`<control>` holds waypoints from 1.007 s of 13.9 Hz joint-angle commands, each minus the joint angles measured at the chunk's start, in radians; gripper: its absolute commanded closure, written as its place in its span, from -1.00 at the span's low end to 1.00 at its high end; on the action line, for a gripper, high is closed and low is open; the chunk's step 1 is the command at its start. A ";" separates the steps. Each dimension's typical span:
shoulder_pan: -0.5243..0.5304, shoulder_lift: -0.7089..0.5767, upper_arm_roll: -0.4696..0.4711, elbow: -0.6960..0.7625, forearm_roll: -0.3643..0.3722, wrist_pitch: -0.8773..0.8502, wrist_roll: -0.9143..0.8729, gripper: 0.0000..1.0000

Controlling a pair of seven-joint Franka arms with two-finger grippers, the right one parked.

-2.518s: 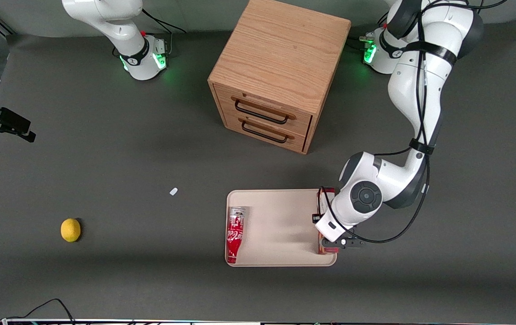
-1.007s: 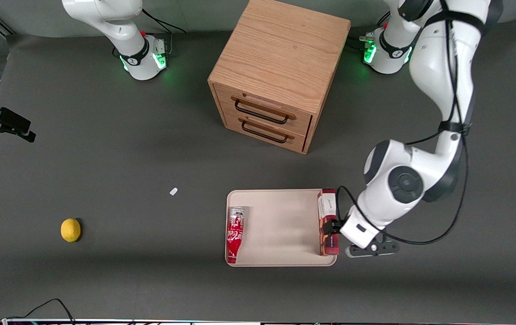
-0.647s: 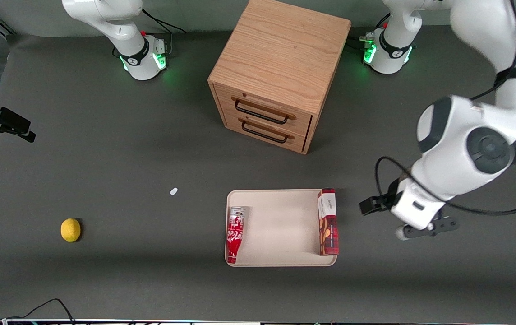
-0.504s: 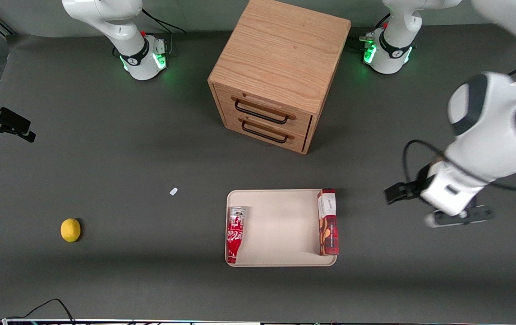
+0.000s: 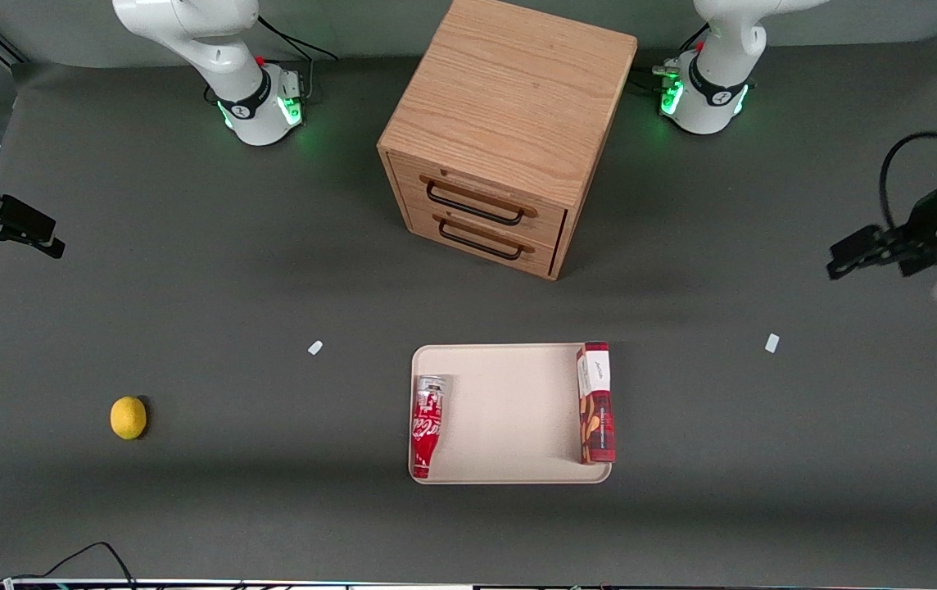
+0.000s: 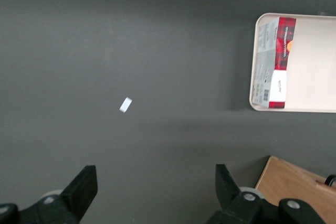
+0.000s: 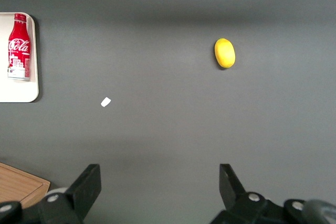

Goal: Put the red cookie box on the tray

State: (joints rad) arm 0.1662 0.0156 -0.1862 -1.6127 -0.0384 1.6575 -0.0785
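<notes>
Red cookie box (image 5: pixel 596 403) lay flat on the tray (image 5: pixel 509 410), along the edge toward the working arm's end, its white panel farther from the front camera. Coca-Cola bottle (image 5: pixel 427 424) lay along the tray's edge toward the parked arm's end. Left gripper (image 6: pixel 155 192) hung high, well apart from the tray at about two o'clock, fingers (image 6: pixel 81 184) spread wide, holding nothing. Wooden cabinet (image 5: pixel 505 131) stood at twelve o'clock from the tray.

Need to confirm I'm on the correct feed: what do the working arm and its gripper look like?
The gripper, out at the working arm's end of the table and empty, has black angular fingers standing apart, on a white glossy wrist housing. A black cable loops above it. The arm's white base glows green.
</notes>
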 commanded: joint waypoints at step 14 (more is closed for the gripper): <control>0.012 -0.174 -0.003 -0.135 0.032 -0.030 0.121 -1.00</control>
State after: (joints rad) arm 0.1730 -0.1340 -0.1872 -1.7334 -0.0145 1.6238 0.0085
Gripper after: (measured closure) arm 0.000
